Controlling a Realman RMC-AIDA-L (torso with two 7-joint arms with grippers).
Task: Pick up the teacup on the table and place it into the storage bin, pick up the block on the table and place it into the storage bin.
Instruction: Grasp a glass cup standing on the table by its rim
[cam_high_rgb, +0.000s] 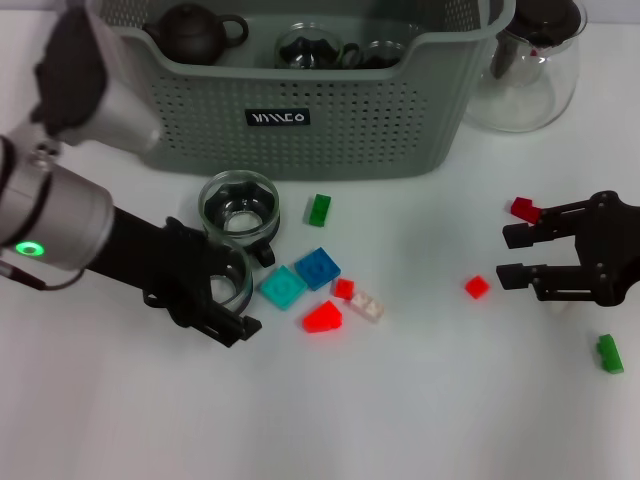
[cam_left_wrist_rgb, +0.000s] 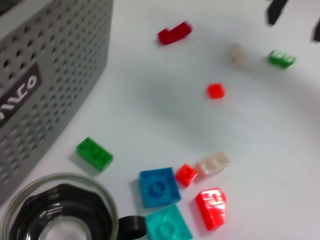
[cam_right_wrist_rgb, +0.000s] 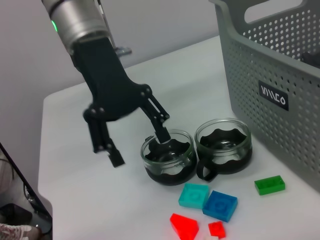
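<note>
straddling teacup (cam_right_wrist_rgb: 167, 161) rim, left gripper (cam_right_wrist_rgb: 139, 145)

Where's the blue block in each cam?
Head view: blue block sits near centre, beside the teal block.
Left wrist view: blue block is in the lower middle, above the teal block.
Right wrist view: blue block is near the bottom, against the teal block.
Shared landmark: the storage bin's black label.

Two glass teacups (cam_right_wrist_rgb: 167, 159) on worktop (cam_high_rgb: 420, 400). One storage bin (cam_high_rgb: 300, 120); one dark teapot (cam_high_rgb: 195, 32) inside. One glass jug (cam_high_rgb: 535, 75). Blocks (cam_high_rgb: 318, 268): four red, two green, one blue, one teal, one white; a second pale one blurred, unsure.
</note>
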